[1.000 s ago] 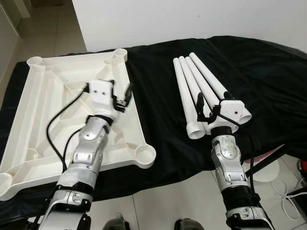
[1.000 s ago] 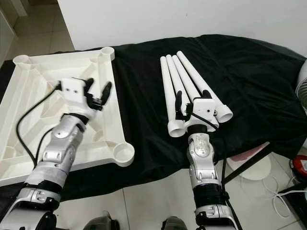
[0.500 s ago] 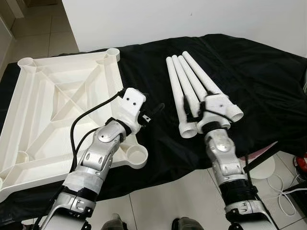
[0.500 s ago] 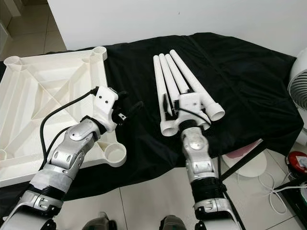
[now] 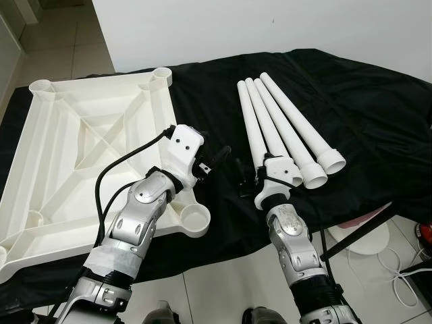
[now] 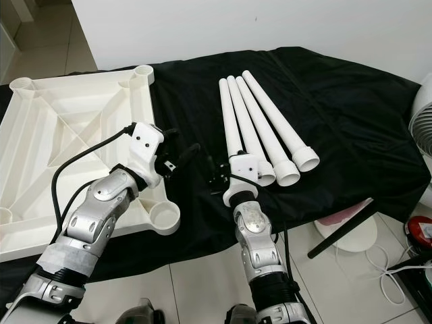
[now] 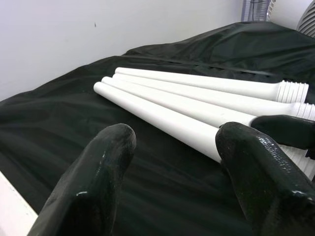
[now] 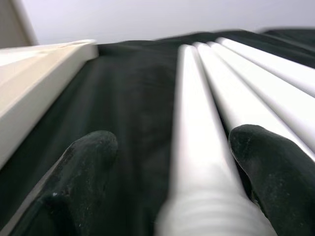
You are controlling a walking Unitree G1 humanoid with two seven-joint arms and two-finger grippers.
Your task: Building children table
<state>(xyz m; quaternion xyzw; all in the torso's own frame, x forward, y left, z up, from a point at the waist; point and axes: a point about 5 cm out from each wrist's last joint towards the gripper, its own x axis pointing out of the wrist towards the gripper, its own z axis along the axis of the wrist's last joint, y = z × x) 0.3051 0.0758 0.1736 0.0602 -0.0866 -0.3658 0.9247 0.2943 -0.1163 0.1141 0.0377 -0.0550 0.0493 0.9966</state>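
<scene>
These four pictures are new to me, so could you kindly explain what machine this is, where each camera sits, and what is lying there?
It is a humanoid robot with two silver arms. Two pictures come from cameras in its head, looking down; the other two come from a camera on each wrist, looking along that gripper's black fingers. On a black cloth lie an upside-down white tabletop and four white table legs. The left gripper hovers open between tabletop and legs. The right gripper is open around the near end of the leftmost leg, not closed on it. Nothing is held.
</scene>
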